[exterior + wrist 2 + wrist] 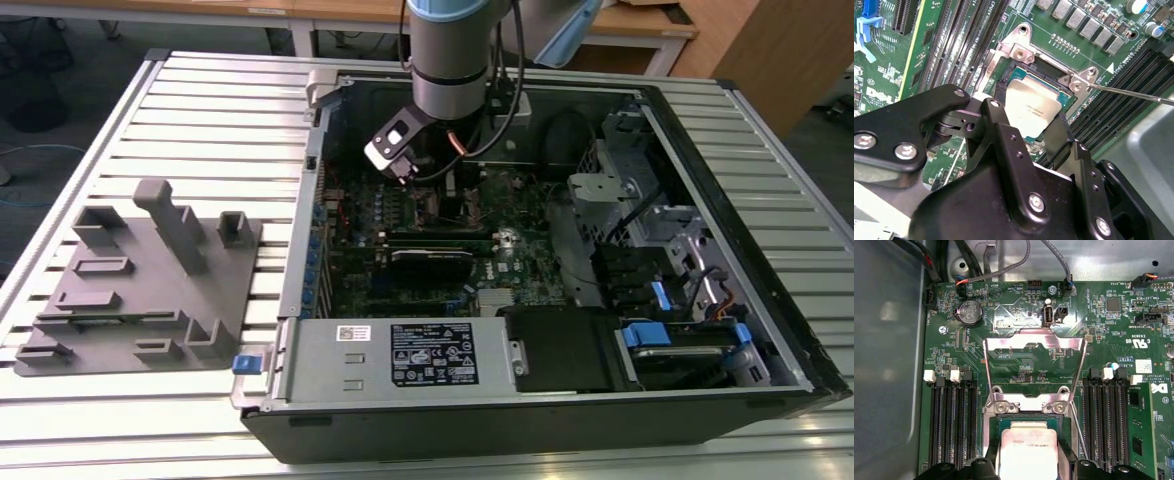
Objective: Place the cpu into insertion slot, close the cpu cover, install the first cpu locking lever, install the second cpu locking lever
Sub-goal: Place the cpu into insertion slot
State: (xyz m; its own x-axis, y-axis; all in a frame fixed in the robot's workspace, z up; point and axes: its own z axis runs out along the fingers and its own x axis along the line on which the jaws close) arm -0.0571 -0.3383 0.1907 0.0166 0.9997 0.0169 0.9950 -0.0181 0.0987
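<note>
My gripper [1029, 120] is shut on the cpu [1031, 105], a flat silver-grey square held between the two black fingers [996, 117]. The chip hangs slightly turned, just over the insertion slot [1046, 67], whose dark socket and silvery rim show past its far edge. In the first wrist view the cpu [1026, 455] covers most of the insertion slot [1026, 419]. The cpu cover [1034, 342] is swung open, its window showing green board. A thin locking lever rod [1134, 94] sticks out beside the socket. In the exterior view the gripper [430, 185] is low inside the open computer case.
Long black memory slots [951, 420] flank the socket on both sides. Cables [1004, 265] and the grey case wall [889, 365] lie close by. A grey fixture block [140, 285] rests on the slatted table at the exterior view's left. The power supply [400, 355] fills the case's near side.
</note>
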